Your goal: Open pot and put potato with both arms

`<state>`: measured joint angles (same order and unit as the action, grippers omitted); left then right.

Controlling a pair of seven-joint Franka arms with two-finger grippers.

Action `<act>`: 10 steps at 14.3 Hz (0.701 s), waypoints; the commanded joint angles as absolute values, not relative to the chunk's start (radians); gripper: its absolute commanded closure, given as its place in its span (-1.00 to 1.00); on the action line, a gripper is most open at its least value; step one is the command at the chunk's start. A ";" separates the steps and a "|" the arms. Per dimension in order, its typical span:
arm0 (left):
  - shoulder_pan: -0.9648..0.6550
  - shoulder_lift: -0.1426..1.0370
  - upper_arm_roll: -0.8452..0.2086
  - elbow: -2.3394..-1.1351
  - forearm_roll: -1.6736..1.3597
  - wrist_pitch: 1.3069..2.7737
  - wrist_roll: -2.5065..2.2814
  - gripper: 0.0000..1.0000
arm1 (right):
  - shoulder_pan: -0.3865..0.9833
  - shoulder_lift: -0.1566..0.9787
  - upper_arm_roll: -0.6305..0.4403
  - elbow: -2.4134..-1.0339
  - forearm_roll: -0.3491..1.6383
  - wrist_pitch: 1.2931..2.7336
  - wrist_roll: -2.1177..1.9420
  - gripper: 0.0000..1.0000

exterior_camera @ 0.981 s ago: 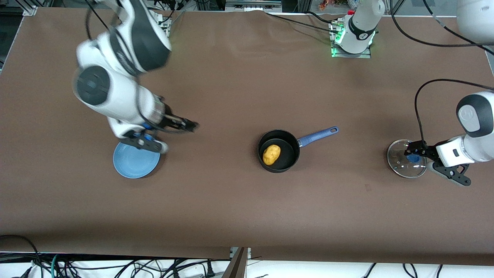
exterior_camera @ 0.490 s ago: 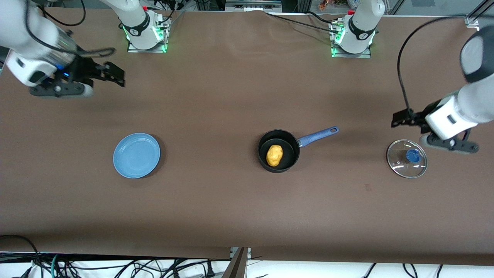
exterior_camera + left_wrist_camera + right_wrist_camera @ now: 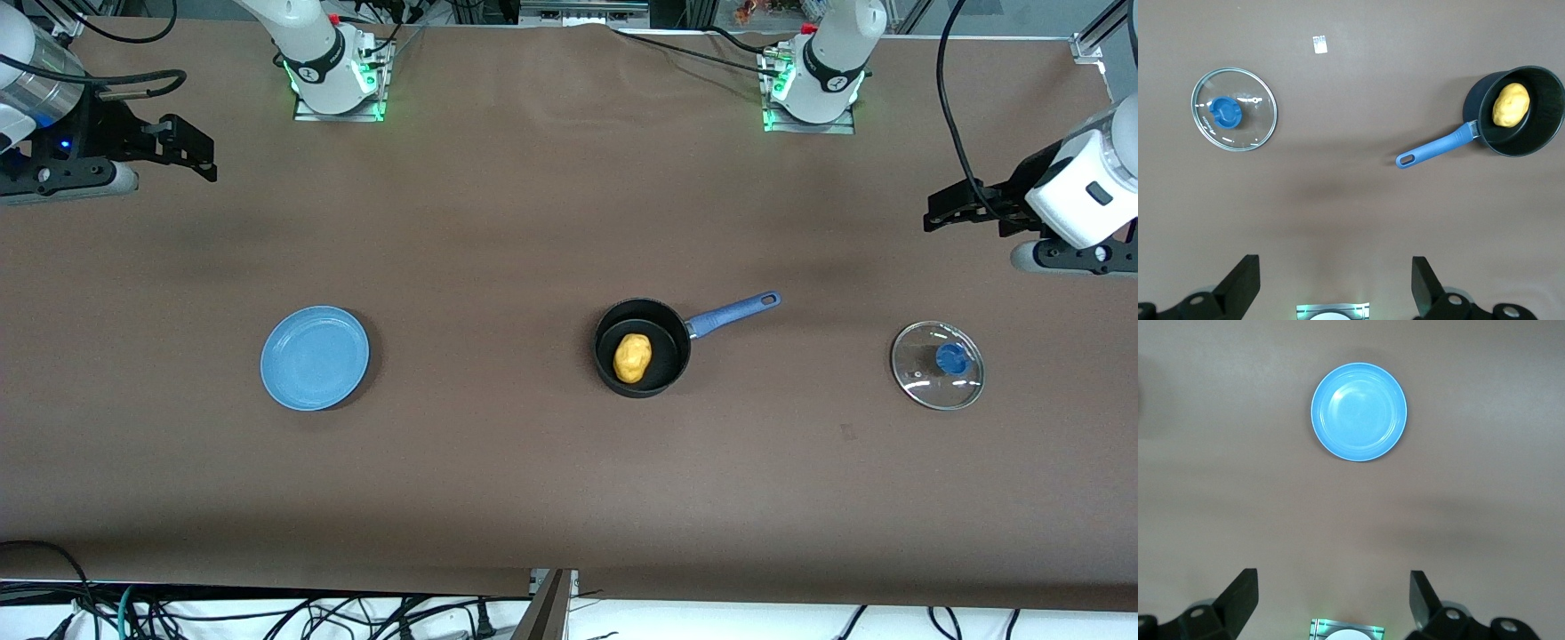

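pot (image 3: 642, 348): mid-desk, open, potato (image 3: 632, 357) already inside
lid (image 3: 938, 365): flat on the desk toward the left arm's end
left tool (image 3: 944, 212): wide open, empty, high over that end
right tool (image 3: 188, 149): same, over the opposite end
risk: basically none, unless an arm swings back low and clips the handle (image 3: 734, 313)

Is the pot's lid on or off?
Off. The pot sits open with the potato inside, and the glass lid lies flat on the table toward the left arm's end.
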<state>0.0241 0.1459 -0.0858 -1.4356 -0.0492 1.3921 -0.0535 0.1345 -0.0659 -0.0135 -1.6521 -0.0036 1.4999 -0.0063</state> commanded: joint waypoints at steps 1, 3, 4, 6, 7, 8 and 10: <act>0.031 0.163 -0.089 -1.422 -0.028 1.381 -0.052 -1.00 | 0.126 -0.069 -0.002 -1.623 -0.038 1.488 -0.020 -0.99; 0.028 0.183 -0.091 -1.414 -0.031 1.381 -0.054 -1.00 | 0.129 -0.052 -0.002 -1.603 -0.049 1.482 -0.020 -0.99; 0.026 0.184 -0.091 -1.411 -0.031 1.378 -0.054 -1.00 | 0.129 -0.038 0.000 -1.597 -0.063 1.483 -0.020 -0.99; 0.029 0.184 -0.087 -1.410 -0.032 1.378 -0.052 -1.00 | 0.132 -0.017 0.002 -1.585 -0.074 1.491 -0.020 -0.99; 0.028 0.184 -0.086 -1.410 -0.031 1.378 -0.052 -1.00 | 0.133 -0.012 0.003 -1.580 -0.080 1.491 -0.020 -0.99; 0.025 0.184 -0.086 -1.410 -0.031 1.378 -0.052 -1.00 | 0.133 -0.012 0.003 -1.572 -0.089 1.493 -0.020 -0.99; 0.026 0.186 -0.086 -1.410 -0.032 1.378 -0.049 -1.00 | 0.132 -0.011 0.002 -1.552 -0.087 1.493 -0.017 -0.99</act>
